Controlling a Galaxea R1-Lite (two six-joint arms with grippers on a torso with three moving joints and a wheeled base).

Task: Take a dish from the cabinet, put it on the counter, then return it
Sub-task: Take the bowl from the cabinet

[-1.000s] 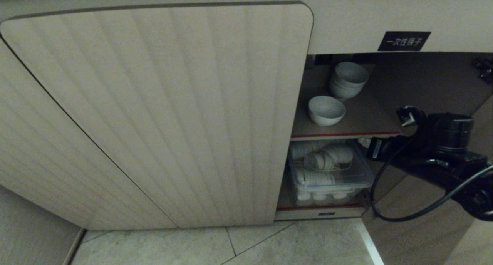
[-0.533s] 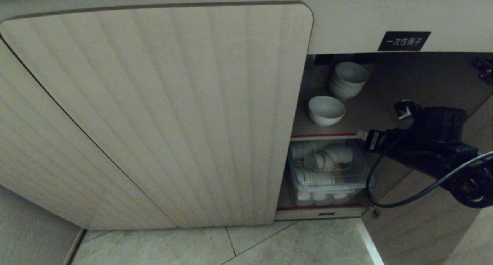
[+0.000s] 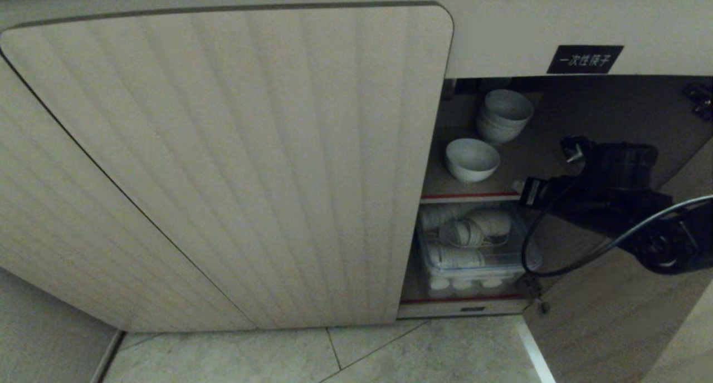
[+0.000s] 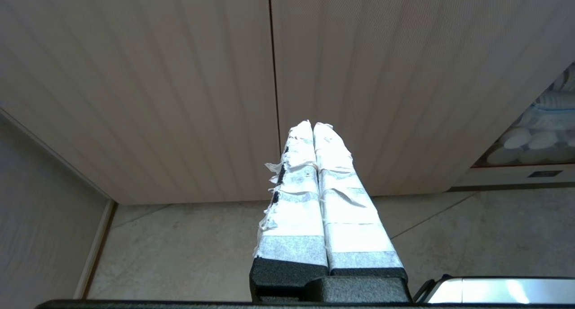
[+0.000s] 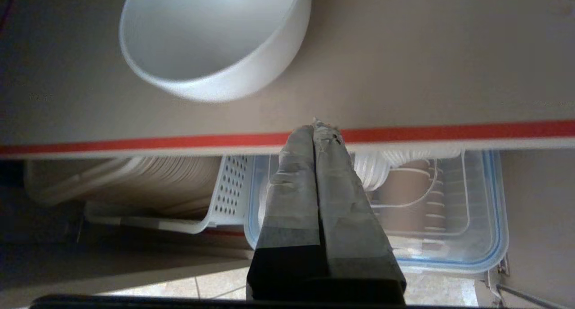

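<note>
Left gripper parked low by closed door, fingers clenched, empty. Right gripper at red shelf edge, fingers pinched together, holding nothing. Dish sits on cabinet shelf just past it, bowl stack further back.

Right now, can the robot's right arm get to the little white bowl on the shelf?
Probably yes. That cabinet door is open, the right gripper is at the shelf edge, shut, and nothing stands between it and the bowl.

Glossy white ceramic dish, fluted matt wood-grain cabinet, clear plastic box
</note>
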